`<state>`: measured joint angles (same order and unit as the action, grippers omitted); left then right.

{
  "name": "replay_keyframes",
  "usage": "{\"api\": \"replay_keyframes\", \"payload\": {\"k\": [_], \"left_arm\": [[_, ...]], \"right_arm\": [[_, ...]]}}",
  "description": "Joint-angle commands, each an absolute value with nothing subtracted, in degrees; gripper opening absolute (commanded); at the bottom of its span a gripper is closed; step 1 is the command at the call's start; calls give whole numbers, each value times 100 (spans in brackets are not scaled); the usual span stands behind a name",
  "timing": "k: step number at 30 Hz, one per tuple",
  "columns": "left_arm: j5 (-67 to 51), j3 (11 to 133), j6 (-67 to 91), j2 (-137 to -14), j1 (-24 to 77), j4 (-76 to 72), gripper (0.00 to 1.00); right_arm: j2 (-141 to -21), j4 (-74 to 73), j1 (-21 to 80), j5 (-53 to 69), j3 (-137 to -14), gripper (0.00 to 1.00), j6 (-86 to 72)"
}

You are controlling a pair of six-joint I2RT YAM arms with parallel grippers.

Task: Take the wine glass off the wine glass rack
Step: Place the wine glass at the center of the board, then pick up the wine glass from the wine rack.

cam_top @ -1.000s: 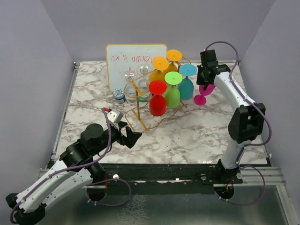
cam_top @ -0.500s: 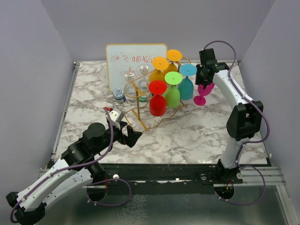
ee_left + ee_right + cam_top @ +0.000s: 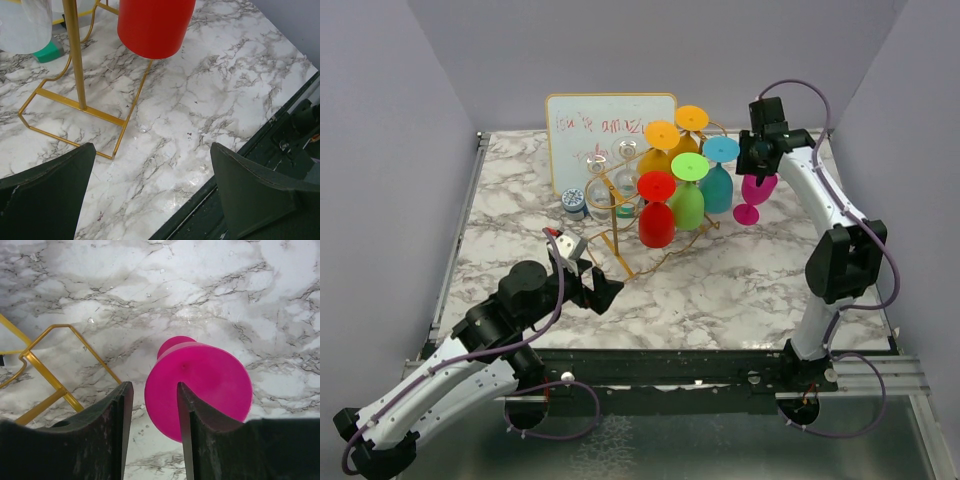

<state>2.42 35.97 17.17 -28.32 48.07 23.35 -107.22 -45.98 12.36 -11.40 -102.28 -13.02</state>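
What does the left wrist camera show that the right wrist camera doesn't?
Only the left wrist view shows the bowl of the red glass, a clear glass, the upright post of the wine glass rack and the dark frame at the table's edge, beyond the wide-open left gripper. Only the right wrist view shows the pink wine glass, apart from the rack, with the fingers of the right gripper close beside it. Both show the marble table and part of the gold rack.

The pink glass (image 3: 205, 385) is partly hidden by the right gripper (image 3: 154, 390); the red glass (image 3: 155, 25) is cut off by the top edge.
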Motion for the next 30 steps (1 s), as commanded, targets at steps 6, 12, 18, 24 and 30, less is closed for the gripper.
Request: {"api": "replay_keyframes", "payload": {"k": [6,12,18,24,30], "left_arm": [[466,3630,1828,-2750,4800,2505,99],[572,3602,1905,-2650,4803,2522,99],[738,3601,1925,-2578,4802,2540,99],[748,3597,1917,-2681,4799,2540,99],[694,3604,1907,-2833,4800,2540,99]], "right_arm": [[-9856,-4527,1213,-1676,-9927,52,-1546],[-9047,-4411,1213,-2054,-9335,55,-1951],[-7661,-3933,1213,-2175,-8126,63,-2457],[-5840,-2716,1213,-1147,-6603,79,-2837],[-5008,-2630,1213,872,-6216,79,-3517]]}}
